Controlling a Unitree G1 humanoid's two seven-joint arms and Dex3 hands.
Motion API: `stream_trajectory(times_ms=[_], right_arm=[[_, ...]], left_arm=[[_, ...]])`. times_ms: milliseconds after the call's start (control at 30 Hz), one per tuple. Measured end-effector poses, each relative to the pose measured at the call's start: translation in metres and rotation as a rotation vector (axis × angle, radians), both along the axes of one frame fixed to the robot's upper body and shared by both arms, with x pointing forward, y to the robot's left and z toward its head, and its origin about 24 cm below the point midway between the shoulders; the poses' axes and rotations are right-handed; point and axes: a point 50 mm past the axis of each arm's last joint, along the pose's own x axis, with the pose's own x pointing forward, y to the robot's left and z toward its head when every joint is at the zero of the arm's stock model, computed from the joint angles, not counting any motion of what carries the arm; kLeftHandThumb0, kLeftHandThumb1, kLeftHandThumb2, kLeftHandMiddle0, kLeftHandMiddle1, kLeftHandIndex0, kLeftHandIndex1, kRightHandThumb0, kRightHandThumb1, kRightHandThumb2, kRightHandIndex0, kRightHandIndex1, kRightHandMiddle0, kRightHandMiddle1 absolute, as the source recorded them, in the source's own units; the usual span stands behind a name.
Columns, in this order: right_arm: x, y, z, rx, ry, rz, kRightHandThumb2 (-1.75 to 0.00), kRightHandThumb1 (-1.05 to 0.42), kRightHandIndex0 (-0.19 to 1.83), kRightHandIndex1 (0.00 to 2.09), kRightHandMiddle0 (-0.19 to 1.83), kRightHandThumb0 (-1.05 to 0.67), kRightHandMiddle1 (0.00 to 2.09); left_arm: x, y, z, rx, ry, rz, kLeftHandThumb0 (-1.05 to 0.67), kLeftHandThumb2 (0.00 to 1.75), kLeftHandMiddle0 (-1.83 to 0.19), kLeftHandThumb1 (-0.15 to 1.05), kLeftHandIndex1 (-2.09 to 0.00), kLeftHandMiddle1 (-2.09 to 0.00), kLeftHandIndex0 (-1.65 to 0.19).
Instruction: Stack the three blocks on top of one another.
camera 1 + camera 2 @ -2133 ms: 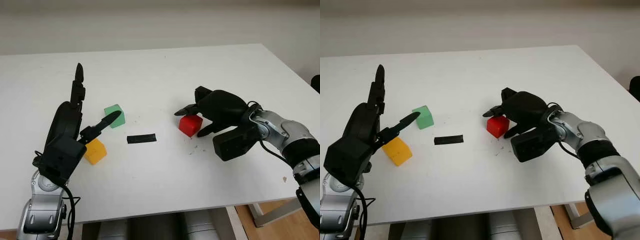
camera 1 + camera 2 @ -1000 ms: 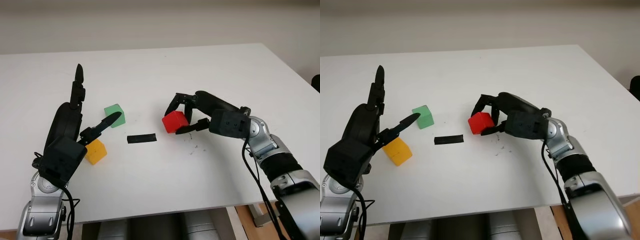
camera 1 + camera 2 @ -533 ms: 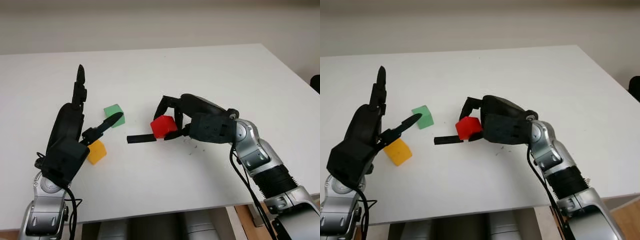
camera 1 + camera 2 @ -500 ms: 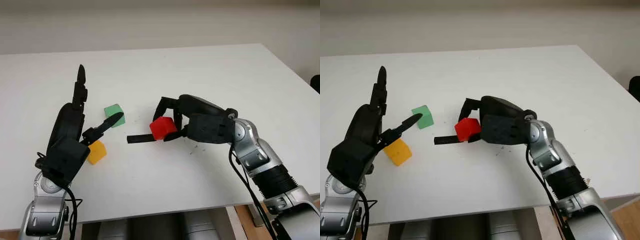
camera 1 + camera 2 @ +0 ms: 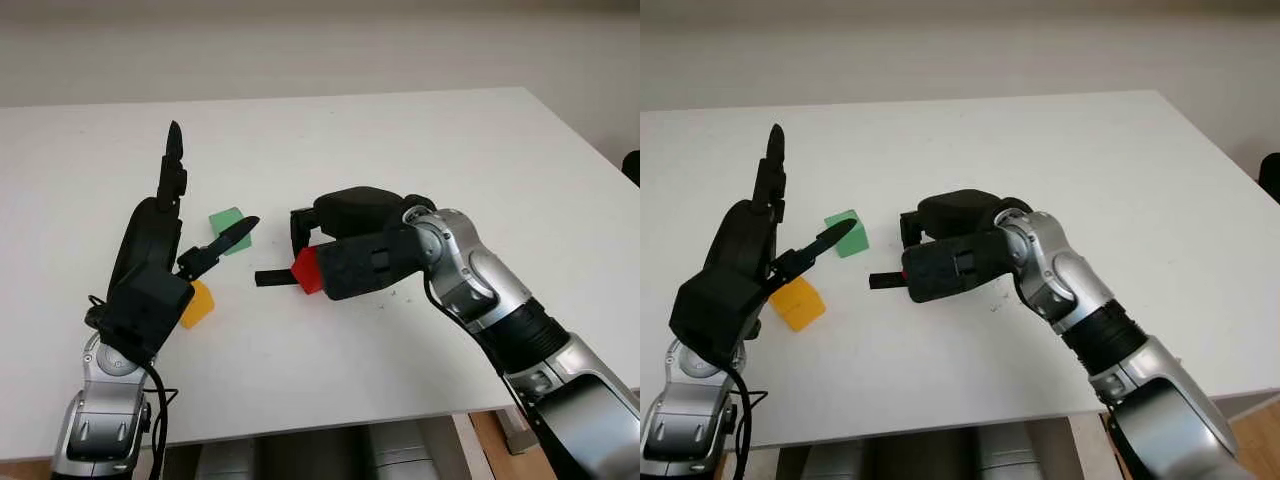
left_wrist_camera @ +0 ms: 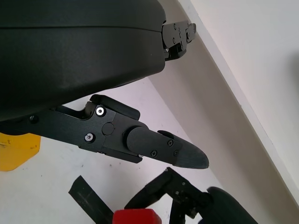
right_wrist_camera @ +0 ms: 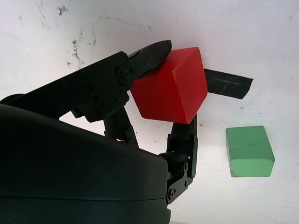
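My right hand (image 5: 318, 252) is shut on the red block (image 7: 170, 91) and holds it above the black tape strip (image 5: 270, 277) near the table's middle. In the left eye view just one red corner (image 5: 306, 270) peeks out beside the hand's shell. To the left, the green block (image 5: 226, 228) lies on the table, apart from the red one. The yellow block (image 5: 197, 303) sits nearer the front, partly hidden behind my left hand (image 5: 190, 235). That hand is open and raised above the yellow and green blocks, holding nothing.
The white table (image 5: 400, 160) stretches wide to the back and right, with its front edge close to me. Small dark scuff marks (image 5: 385, 298) dot the surface just right of the tape strip.
My right hand has carried the red block leftward, from the right of the tape to over it, and has turned so its shell covers most of the block. My left hand shifted slightly rightward.
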Motion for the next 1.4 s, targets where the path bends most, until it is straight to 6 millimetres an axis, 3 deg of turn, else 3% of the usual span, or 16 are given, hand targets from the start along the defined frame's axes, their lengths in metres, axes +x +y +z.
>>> stream_trajectory(times_ms=[133, 267, 333, 667, 833, 1100, 1400], right_arm=[[0.006, 0.006, -0.001, -0.006, -0.025, -0.016, -0.06, -0.89, 0.44, 2.09, -0.08, -0.30, 1.45], [0.011, 0.010, -0.001, -0.008, -0.050, -0.024, -0.06, -0.89, 0.42, 2.09, -0.12, -0.30, 1.41], [0.012, 0.013, -0.001, -0.015, -0.053, -0.022, -0.06, -0.91, 0.40, 2.09, -0.09, -0.28, 1.28], [0.012, 0.020, -0.004, -0.016, -0.044, -0.025, -0.05, -0.90, 0.40, 2.09, -0.08, -0.33, 1.38], [0.012, 0.022, -0.005, -0.010, -0.018, -0.024, -0.05, -0.89, 0.37, 2.09, -0.07, -0.34, 1.55], [0.010, 0.022, -0.005, -0.015, 0.001, 0.009, -0.05, -0.89, 0.32, 2.09, 0.04, -0.38, 1.67], [0.008, 0.022, -0.003, -0.007, 0.027, 0.022, -0.05, -0.88, 0.29, 1.96, 0.24, -0.39, 1.62]], left_arm=[[0.000, 0.000, -0.001, -0.004, 0.001, 0.003, -0.61, 0.07, 0.19, 1.05, 0.00, 0.00, 0.19], [0.000, 0.000, -0.001, -0.006, 0.001, 0.003, -0.61, 0.07, 0.19, 1.05, 0.00, 0.00, 0.19], [0.000, 0.000, -0.001, -0.006, 0.001, 0.004, -0.61, 0.07, 0.19, 1.05, 0.00, 0.00, 0.19], [0.000, 0.000, -0.001, -0.008, 0.000, 0.007, -0.62, 0.07, 0.19, 1.05, 0.00, 0.00, 0.19], [0.000, 0.000, -0.001, -0.007, 0.000, 0.007, -0.62, 0.06, 0.19, 1.05, 0.00, 0.00, 0.19], [0.000, 0.000, -0.001, -0.007, -0.006, 0.004, -0.62, 0.06, 0.19, 1.05, 0.00, 0.00, 0.19], [0.001, 0.000, -0.002, -0.007, 0.002, 0.006, -0.61, 0.06, 0.19, 1.05, 0.00, 0.00, 0.19]])
